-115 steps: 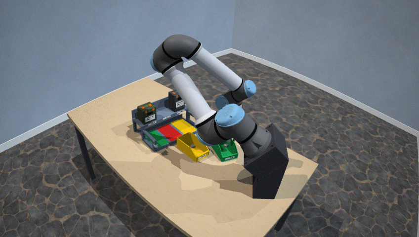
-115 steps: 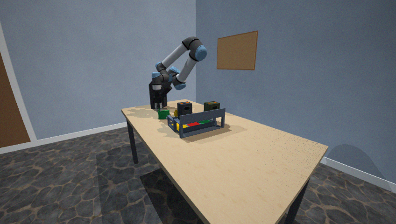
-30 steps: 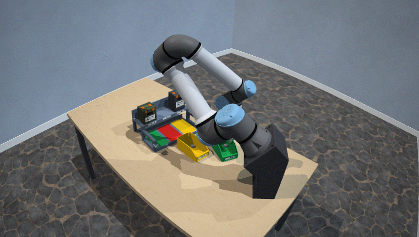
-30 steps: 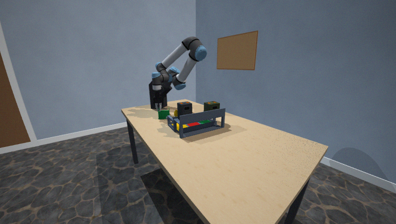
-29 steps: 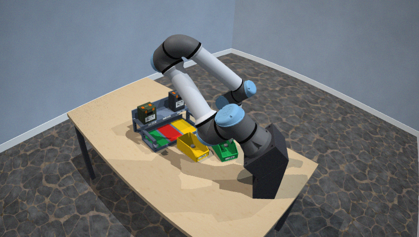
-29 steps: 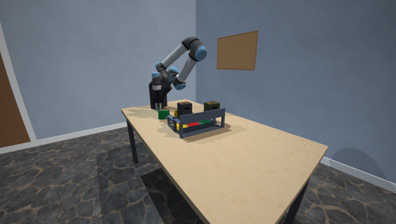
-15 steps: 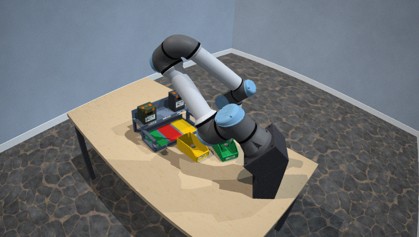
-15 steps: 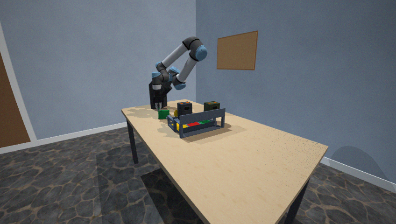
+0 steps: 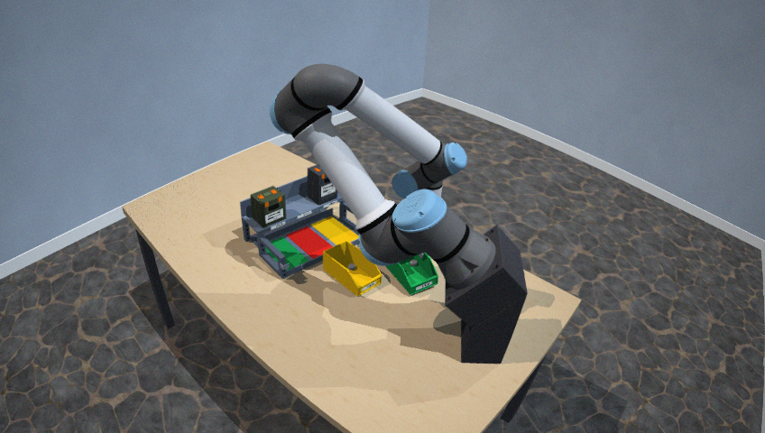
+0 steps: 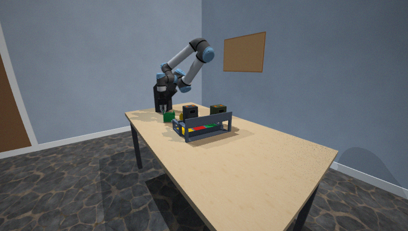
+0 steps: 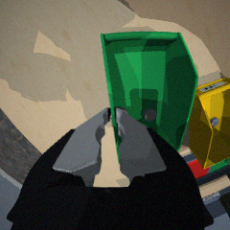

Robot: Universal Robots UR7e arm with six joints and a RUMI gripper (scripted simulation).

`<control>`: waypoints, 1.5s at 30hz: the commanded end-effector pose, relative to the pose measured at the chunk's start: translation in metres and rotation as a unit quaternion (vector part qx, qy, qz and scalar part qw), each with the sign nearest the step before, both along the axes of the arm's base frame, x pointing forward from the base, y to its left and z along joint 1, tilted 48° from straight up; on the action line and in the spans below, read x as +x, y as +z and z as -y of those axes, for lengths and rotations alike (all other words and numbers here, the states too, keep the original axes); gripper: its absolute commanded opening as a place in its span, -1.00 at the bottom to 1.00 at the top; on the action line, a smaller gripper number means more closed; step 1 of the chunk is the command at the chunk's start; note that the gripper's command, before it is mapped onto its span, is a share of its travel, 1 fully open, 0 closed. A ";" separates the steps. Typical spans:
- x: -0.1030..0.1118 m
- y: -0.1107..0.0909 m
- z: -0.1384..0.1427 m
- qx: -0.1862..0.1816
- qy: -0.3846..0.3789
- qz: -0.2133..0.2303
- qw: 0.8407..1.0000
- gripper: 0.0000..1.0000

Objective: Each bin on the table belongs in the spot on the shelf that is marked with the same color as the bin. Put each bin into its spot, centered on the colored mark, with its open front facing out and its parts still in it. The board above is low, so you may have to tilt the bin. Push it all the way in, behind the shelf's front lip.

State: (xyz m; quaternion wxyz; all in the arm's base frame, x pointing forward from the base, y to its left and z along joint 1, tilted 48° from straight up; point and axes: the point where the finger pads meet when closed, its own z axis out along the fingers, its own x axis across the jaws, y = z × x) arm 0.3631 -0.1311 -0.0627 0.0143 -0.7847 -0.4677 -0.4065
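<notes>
With its thin side wall caught between the fingertips of the black-and-grey pincer (image 10: 163, 110) (image 11: 114, 112), the green plastic bin (image 9: 421, 275) (image 10: 169, 117) (image 11: 144, 67) is held on the pale wooden worktop (image 9: 375, 370) (image 10: 229, 165) (image 11: 29, 62), outside the slate-blue shelf (image 9: 295, 210) (image 10: 209, 119) (image 11: 213, 179). The pincer is closed narrowly on that wall; whether any weight has been taken cannot be told. One finger is placed inside the bin and one outside, a grip apparently chosen because a wall can be pinched where the whole body is too broad. A round grey part (image 9: 413, 262) (image 11: 149, 114) is seen on the bin's floor, close to the inner finger.

Beside it, the yellow plastic bin (image 9: 343, 257) (image 10: 181, 116) (image 11: 198, 139) is left ungripped, with a second grey part (image 9: 352, 266) (image 11: 215, 121) inside. Both low, labelled fronts are turned away from the shelf, which should suit the outward-facing placement required.

The green mark (image 9: 284, 251) (image 10: 210, 125) (image 11: 222, 164), red mark (image 9: 309, 242) (image 10: 199, 128) (image 11: 196, 169) and yellow mark (image 9: 335, 230) (image 10: 187, 130) are all uncovered. Above them, the upper board is loaded with an olive box (image 9: 268, 206) (image 10: 218, 109) and a charcoal box (image 9: 320, 185) (image 10: 190, 112). A level lift is probably needed next; by an off-centre hold, the bin could be swung or its part made to slide.

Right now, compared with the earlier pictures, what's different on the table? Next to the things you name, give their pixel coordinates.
The green bin (image 9: 400, 274) (image 10: 169, 117) (image 11: 144, 72) has shifted slightly away from the yellow bin (image 9: 343, 271) (image 10: 181, 116) (image 11: 218, 103), toward the arm's base (image 9: 510, 332) (image 10: 156, 97). The hand (image 10: 163, 110) (image 11: 112, 108) now grips its side wall; exactly when it took hold is unclear. The yellow bin and shelf (image 9: 245, 230) (image 10: 209, 119) look unmoved.
</notes>
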 end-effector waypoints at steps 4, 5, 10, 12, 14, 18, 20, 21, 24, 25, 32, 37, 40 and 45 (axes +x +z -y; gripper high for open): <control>-0.004 0.005 0.003 0.000 0.000 0.000 1.000 -1.00; -0.005 0.005 0.004 0.000 0.000 0.000 1.000 -1.00; -0.008 0.009 0.006 0.000 0.000 0.000 1.000 -1.00; -0.010 0.011 0.007 0.000 0.000 0.000 1.000 -1.00; -0.011 0.012 0.008 0.000 0.000 0.000 1.000 -1.00; -0.013 0.014 0.009 0.000 0.000 0.000 1.000 -1.00; -0.014 0.015 0.009 0.000 0.000 0.000 1.000 -1.00; -0.015 0.016 0.010 0.000 0.000 0.000 1.000 -1.00; -0.017 0.019 0.011 0.000 0.000 0.000 1.000 -1.00; -0.018 0.019 0.012 0.000 0.000 0.000 1.000 -1.00; -0.023 0.024 0.015 0.000 0.000 0.000 1.000 -1.00; -0.026 0.027 0.017 0.000 0.000 0.000 1.000 -1.00; -0.028 0.030 0.018 0.000 0.000 0.000 1.000 -1.00; -0.031 0.034 0.020 0.000 0.000 0.000 1.000 -1.00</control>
